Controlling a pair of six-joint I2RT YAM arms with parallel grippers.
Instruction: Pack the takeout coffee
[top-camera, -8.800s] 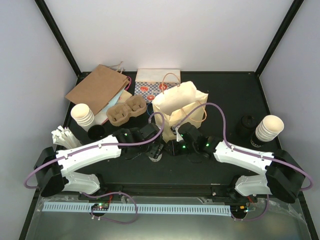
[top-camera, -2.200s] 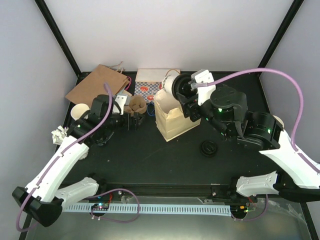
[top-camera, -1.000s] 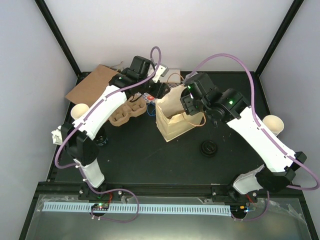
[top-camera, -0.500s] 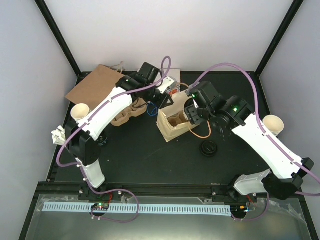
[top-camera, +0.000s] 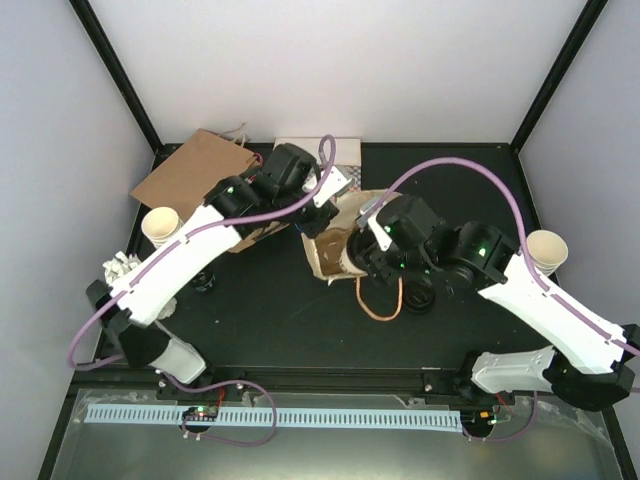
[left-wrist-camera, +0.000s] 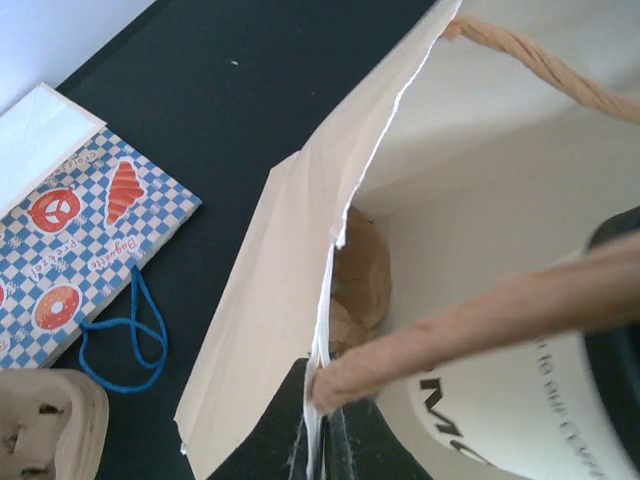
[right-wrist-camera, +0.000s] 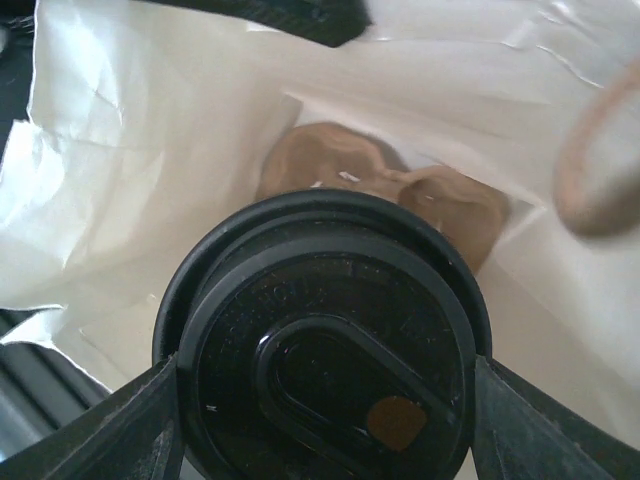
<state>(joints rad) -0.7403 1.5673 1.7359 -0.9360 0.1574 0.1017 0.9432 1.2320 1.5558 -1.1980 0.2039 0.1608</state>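
Observation:
The takeout coffee (right-wrist-camera: 320, 350), a cream cup with a black lid, sits between my right gripper's fingers (right-wrist-camera: 140, 430), inside the mouth of the cream paper bag (top-camera: 330, 255). The right gripper (right-wrist-camera: 325, 400) is shut on the cup. In the left wrist view the cup's lettered white wall (left-wrist-camera: 520, 400) shows inside the bag. My left gripper (left-wrist-camera: 325, 440) is shut on the bag's rim (left-wrist-camera: 335, 250), beside a twisted paper handle (left-wrist-camera: 450, 330). A brown cardboard piece (right-wrist-camera: 380, 185) lies at the bag's bottom. From above, both arms cover most of the bag.
A loose black lid (top-camera: 420, 297) lies right of the bag, next to its hanging handle loop (top-camera: 380, 300). Stacked lidless cups stand at far right (top-camera: 545, 250) and far left (top-camera: 160, 225). A flat brown bag (top-camera: 190, 170) and a patterned bag (left-wrist-camera: 80, 230) lie behind.
My left gripper has closed on the bag's rim. The bag has tipped toward the near side. The right gripper has carried the coffee into the bag's mouth.

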